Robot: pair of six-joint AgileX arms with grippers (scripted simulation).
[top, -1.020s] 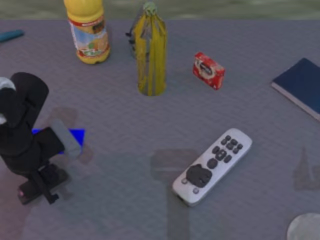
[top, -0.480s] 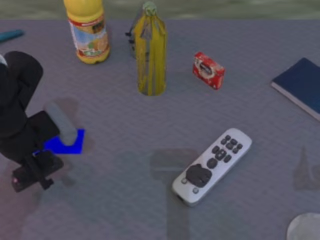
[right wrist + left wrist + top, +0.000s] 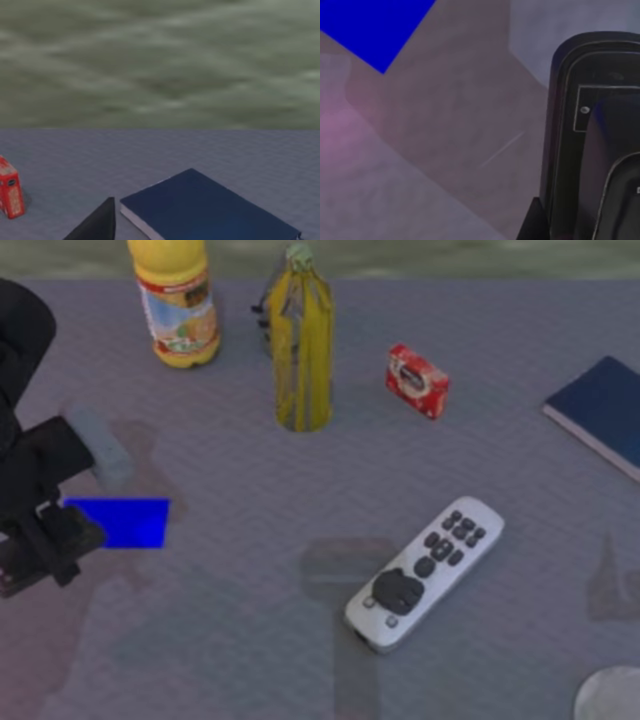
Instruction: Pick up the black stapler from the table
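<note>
**Ana:** Black on black, that is the trouble. Where is the black stapler (image 3: 580, 150)?

**Ben:** Nowhere on the bare table (image 3: 250, 640), as far as the top view shows. The only black oblong body is the one filling the right side of the left wrist view, close under the camera. I take that for the stapler, up against the left gripper (image 3: 35, 560).

**Ana:** And where is that gripper?

**Ben:** At the far left edge of the top view, just left of the blue rectangle (image 3: 120, 523), which lies mostly uncovered. In that view I cannot pick the stapler out from the dark of the gripper.

**Ana:** Is it clamped on the stapler?

**Ben:** I cannot tell; neither view shows how the gripper meets it.

**Ana:** So how far along are we?

**Ben:** My judgement: the grasp looks made and the stapler seems off the surface, so little is left but to raise it clear and hold it. That is a guess.

**Ana:** The other arm?

**Ben:** The right arm (image 3: 610, 695) sits parked at the lower right corner, well apart from the remote (image 3: 425, 573).
</note>
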